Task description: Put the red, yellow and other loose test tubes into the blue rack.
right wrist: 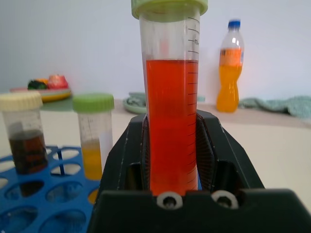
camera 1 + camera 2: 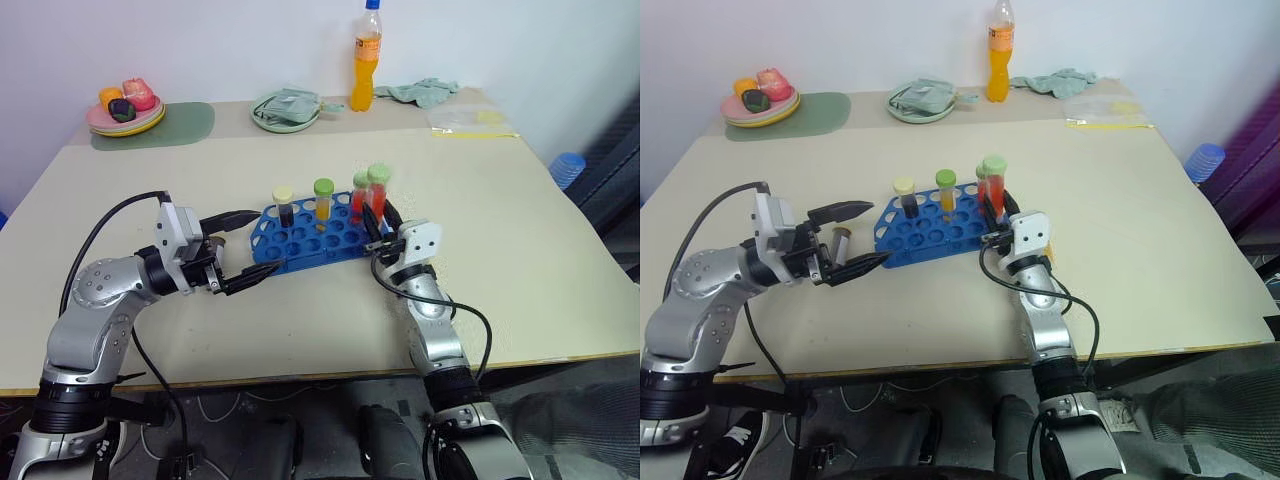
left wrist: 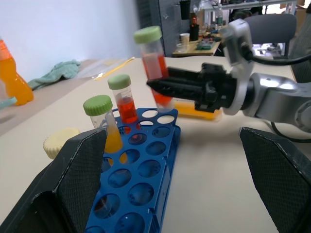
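Now right pincer (image 2: pixel 377 222) clamps red tube (image 1: pixel 170 121) above blue rack (image 2: pixel 300 240); left pincer (image 2: pixel 240 250) wide.

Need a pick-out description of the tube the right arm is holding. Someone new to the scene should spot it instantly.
Start at the blue rack in the middle of the table; four capped tubes rise around it. Go to its right end, where two green-capped red tubes stand close together. The held tube is the higher, tilted one, clamped in the right gripper above the rack, while the other red tube sits in a hole.
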You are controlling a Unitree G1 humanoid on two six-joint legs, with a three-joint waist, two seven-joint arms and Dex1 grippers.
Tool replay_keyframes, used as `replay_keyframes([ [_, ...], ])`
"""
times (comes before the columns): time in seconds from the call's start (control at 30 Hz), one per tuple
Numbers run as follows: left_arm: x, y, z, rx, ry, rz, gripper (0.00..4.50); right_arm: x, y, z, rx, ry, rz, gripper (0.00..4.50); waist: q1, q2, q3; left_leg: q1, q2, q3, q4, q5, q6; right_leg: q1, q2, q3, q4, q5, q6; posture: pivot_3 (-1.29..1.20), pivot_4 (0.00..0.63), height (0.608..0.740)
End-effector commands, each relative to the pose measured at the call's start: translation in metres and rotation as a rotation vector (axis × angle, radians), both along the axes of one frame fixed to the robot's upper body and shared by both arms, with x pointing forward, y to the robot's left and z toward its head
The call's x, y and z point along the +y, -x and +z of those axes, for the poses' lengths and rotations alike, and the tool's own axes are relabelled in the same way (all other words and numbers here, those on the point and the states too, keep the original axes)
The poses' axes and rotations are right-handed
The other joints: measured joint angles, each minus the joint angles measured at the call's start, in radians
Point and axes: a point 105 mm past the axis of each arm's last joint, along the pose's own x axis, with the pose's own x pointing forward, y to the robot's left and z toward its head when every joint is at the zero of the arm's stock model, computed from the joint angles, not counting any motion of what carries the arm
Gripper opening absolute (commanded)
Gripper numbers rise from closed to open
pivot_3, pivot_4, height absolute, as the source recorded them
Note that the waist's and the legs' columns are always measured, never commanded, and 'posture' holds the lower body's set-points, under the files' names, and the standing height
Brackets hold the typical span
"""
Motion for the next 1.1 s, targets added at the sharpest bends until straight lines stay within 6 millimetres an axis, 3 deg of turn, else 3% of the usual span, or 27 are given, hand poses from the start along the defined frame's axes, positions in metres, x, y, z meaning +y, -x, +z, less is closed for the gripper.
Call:
replay_keyframes([
  [0.03,-0.005,0.003,0.007,-0.040,0.002,-0.017,4.50,0.002,0.003,0.010,-0.041,-0.026,0.010,0.78,0.000,0.000,0.000,0.000,0.000,0.000,0.000,0.000,0.000,0.000,0.000,0.000,0.000,0.000,0.000,0.00,0.150,0.740],
  [0.27,-0.005,0.004,0.006,-0.038,-0.002,-0.016,4.50,-0.022,0.003,0.039,-0.042,-0.034,-0.008,0.78,0.003,0.001,0.000,-0.005,0.000,0.000,0.001,0.000,-0.001,-0.004,0.000,0.000,0.000,0.000,0.000,0.00,0.150,0.740],
  [0.37,-0.005,0.005,0.005,-0.035,-0.004,-0.016,4.50,-0.038,0.006,0.044,0.037,-0.001,-0.030,0.78,0.006,0.001,0.000,-0.006,0.000,0.000,0.001,0.000,-0.001,-0.005,0.000,0.000,0.000,0.000,0.000,0.00,0.150,0.740],
  [0.4,-0.005,0.006,0.005,-0.035,-0.004,-0.017,4.50,-0.053,0.008,0.046,0.094,0.015,-0.040,0.78,0.007,0.001,0.000,-0.006,0.000,0.000,0.001,0.000,-0.001,-0.005,0.000,0.000,0.000,0.000,0.000,0.00,0.150,0.740],
  [0.5,-0.005,0.009,0.004,-0.026,-0.001,-0.034,4.50,-0.094,0.012,0.040,0.289,0.122,-0.076,0.78,0.013,0.001,0.000,-0.007,-0.001,0.000,0.001,0.000,0.000,-0.004,-0.001,-0.001,-0.001,0.000,0.000,0.00,0.150,0.740],
  [0.6,-0.004,0.012,0.003,-0.004,0.014,-0.056,4.50,-0.116,0.016,0.040,0.435,0.180,-0.077,0.78,0.009,0.001,0.001,-0.007,0.000,0.000,0.001,0.000,0.001,-0.004,-0.002,-0.001,-0.002,0.000,0.000,0.00,0.150,0.740],
  [0.83,-0.006,0.015,0.012,0.019,0.066,-0.132,4.50,-0.134,0.035,0.030,0.871,0.222,-0.011,0.78,0.006,0.003,0.002,-0.007,0.001,0.002,0.001,-0.001,0.001,-0.004,-0.002,-0.002,-0.002,0.000,0.000,0.00,0.150,0.740],
  [1.1,-0.021,0.024,0.022,0.039,0.089,-0.191,4.50,-0.168,0.043,0.002,1.253,0.210,-0.145,0.78,0.013,0.003,0.002,-0.009,0.000,0.002,0.003,-0.002,0.004,-0.004,-0.003,-0.002,-0.004,0.000,0.000,0.00,0.150,0.740],
])
